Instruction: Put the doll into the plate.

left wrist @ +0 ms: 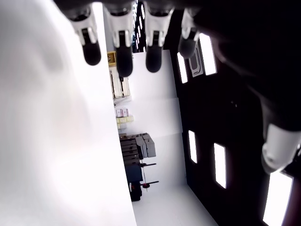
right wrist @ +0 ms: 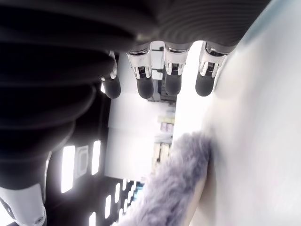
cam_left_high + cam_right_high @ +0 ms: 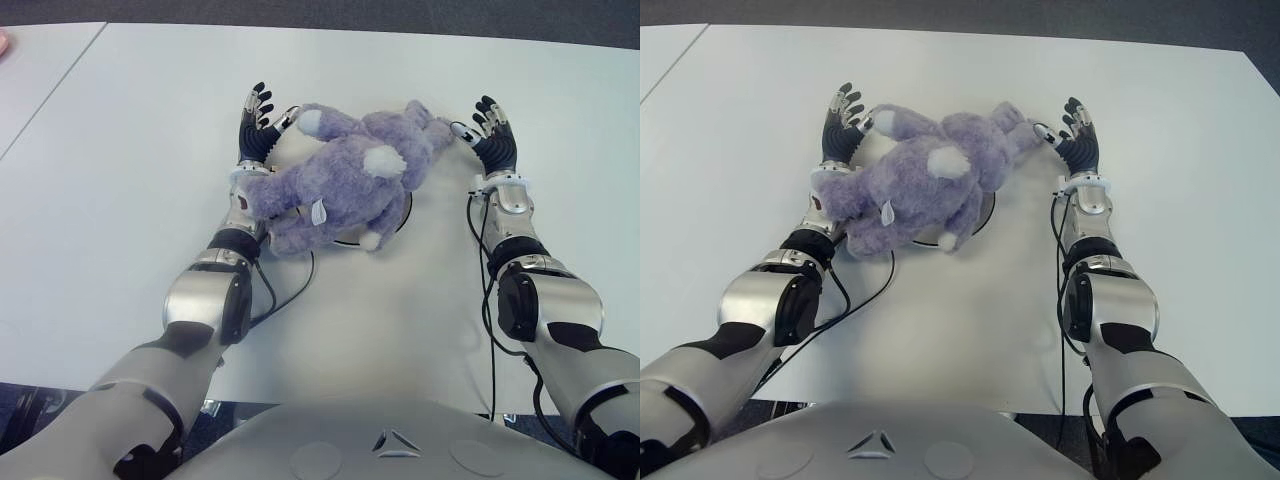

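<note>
A purple plush doll [image 3: 345,175] with a white tail and paws lies sprawled over a white plate [image 3: 402,221], hiding all of it but a dark-edged strip of rim at the near right. My left hand [image 3: 257,125] shows against the doll's left side, fingers stretched out and holding nothing; the doll's body overlaps that wrist. My right hand [image 3: 488,130] stands just right of the doll's far limb, fingers also extended and empty. In the right wrist view a tuft of the doll's fur [image 2: 174,188] shows beyond the straight fingers [image 2: 171,77].
The white table [image 3: 120,200] spreads wide on both sides, with a seam line at the far left. Its far edge meets dark floor [image 3: 400,15]. Black cables [image 3: 285,295] trail from both forearms across the near table.
</note>
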Robot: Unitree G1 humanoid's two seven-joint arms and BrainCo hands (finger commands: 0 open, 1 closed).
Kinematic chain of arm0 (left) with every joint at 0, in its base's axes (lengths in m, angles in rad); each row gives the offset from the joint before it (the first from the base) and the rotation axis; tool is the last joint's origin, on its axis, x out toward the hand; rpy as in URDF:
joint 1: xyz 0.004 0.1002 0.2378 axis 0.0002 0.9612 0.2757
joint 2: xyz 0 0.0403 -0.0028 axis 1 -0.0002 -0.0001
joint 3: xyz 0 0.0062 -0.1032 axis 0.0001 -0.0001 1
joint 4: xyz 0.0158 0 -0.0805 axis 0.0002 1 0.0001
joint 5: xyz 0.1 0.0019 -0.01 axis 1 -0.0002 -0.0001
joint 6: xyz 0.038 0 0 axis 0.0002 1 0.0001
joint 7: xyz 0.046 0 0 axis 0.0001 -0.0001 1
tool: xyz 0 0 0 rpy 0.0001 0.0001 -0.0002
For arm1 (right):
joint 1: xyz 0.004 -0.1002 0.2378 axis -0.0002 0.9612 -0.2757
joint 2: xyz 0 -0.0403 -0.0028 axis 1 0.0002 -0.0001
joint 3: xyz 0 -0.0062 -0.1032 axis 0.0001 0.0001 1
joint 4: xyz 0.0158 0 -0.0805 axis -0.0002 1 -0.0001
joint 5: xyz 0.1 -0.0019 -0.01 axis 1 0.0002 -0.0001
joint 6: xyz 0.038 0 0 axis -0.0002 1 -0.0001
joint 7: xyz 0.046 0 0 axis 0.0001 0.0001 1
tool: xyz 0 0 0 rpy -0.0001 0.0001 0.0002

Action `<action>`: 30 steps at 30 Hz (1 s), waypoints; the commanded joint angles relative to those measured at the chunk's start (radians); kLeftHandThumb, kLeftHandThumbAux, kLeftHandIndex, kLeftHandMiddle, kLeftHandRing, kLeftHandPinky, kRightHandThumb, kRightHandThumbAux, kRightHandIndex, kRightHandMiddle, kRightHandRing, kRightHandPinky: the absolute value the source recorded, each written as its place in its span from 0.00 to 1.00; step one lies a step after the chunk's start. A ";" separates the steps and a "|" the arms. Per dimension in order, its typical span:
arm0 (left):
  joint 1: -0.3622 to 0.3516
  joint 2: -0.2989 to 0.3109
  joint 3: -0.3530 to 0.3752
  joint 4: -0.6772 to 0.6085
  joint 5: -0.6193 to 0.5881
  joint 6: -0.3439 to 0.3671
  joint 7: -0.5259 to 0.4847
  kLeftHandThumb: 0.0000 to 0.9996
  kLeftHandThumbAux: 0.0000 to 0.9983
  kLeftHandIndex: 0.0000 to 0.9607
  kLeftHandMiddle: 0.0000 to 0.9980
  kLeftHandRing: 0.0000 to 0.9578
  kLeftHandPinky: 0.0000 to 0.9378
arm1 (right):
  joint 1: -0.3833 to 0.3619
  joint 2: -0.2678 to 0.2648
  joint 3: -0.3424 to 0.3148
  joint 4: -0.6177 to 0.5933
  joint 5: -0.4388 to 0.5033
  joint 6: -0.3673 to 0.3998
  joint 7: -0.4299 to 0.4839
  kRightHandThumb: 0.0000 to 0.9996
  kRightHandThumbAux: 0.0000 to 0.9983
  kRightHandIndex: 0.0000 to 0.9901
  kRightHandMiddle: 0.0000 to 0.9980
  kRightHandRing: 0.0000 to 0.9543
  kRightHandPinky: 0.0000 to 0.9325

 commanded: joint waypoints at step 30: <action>0.319 -0.080 0.034 0.158 -0.074 0.035 -0.066 0.00 0.52 0.09 0.14 0.15 0.16 | 0.332 0.205 0.062 0.097 -0.092 0.073 -0.188 0.00 0.66 0.00 0.02 0.05 0.09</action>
